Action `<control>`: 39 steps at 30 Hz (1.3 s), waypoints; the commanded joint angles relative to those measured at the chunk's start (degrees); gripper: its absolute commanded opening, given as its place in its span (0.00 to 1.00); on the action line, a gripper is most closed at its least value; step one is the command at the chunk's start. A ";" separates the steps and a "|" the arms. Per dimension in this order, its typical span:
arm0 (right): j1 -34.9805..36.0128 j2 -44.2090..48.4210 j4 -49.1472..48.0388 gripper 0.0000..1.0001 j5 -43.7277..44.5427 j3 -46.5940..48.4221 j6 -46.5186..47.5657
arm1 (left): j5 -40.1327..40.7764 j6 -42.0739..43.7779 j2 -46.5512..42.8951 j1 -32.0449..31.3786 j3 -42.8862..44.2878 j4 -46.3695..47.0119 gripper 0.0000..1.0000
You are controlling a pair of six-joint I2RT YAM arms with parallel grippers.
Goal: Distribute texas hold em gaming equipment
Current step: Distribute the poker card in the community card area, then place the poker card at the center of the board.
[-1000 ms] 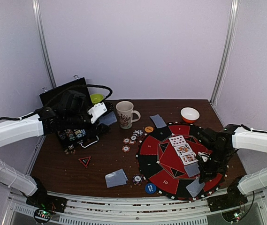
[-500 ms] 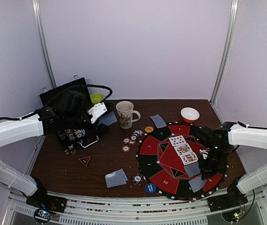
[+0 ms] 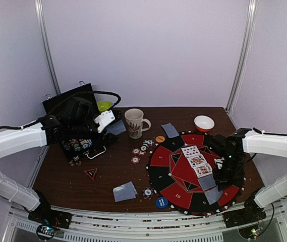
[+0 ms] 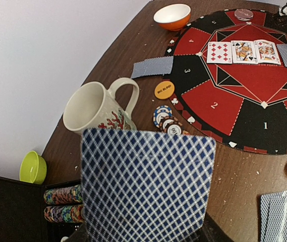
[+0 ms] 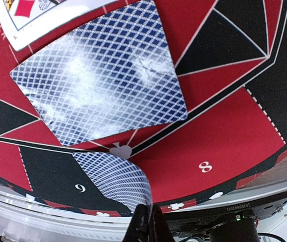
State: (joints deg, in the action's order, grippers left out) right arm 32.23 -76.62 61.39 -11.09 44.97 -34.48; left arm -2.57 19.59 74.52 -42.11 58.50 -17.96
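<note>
At the far left of the counter (image 3: 108, 166), an open black case (image 3: 75, 113) is seen with poker chips racked in it. The left pincer (image 3: 109, 124) is held above the counter just right of the case. It is closed on the lower edge of a blue-backed card (image 4: 148, 186), which is held upright with its back to the left wrist camera. The fingers themselves are hidden behind this card.

A green bowl (image 4: 32, 167) is located behind the case, and a white mug (image 4: 95, 108) stands to the right of the pincer. Loose striped chips (image 4: 166, 121) are grouped just in front of the mug, with an orange disc (image 4: 164, 89) next to them. Two face-down cards (image 3: 125, 191) lie near the front edge of the counter, followed by a short chip stack (image 3: 147, 192) and a blue disc (image 3: 162, 202).

The right half of the counter is taken up by a round red and black mat (image 3: 168, 194). Three face-up cards (image 4: 244, 51) are laid in a row on its centre, and a flat card (image 5: 98, 80) lies face down at the end of that row. A red-rimmed bowl (image 3: 204, 122) stands behind the mat.

The right pincer (image 5: 146, 222) is positioned low over the near right part of the mat. Its fingers are pressed together on the edge of a bent card (image 5: 114, 179), which curves away by the segment marked 9.
</note>
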 commanded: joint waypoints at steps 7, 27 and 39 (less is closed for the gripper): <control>-0.24 -1.08 0.48 0.12 1.70 -0.19 0.01 | 0.06 0.09 -1.13 -0.21 0.40 3.07 0.51; -0.15 -1.50 3.48 0.44 14.70 18.23 1.85 | -2.87 -0.66 0.00 -0.18 0.76 1.73 0.52; -0.26 1.29 -4.78 0.44 15.03 24.30 6.39 | 3.24 -18.49 7.72 1.37 -4.52 -1.32 0.50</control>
State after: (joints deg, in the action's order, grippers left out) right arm 32.23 -76.79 58.94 2.28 68.71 -30.79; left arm -1.67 11.11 81.84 -41.93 58.02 -20.23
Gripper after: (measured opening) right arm 0.436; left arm 0.504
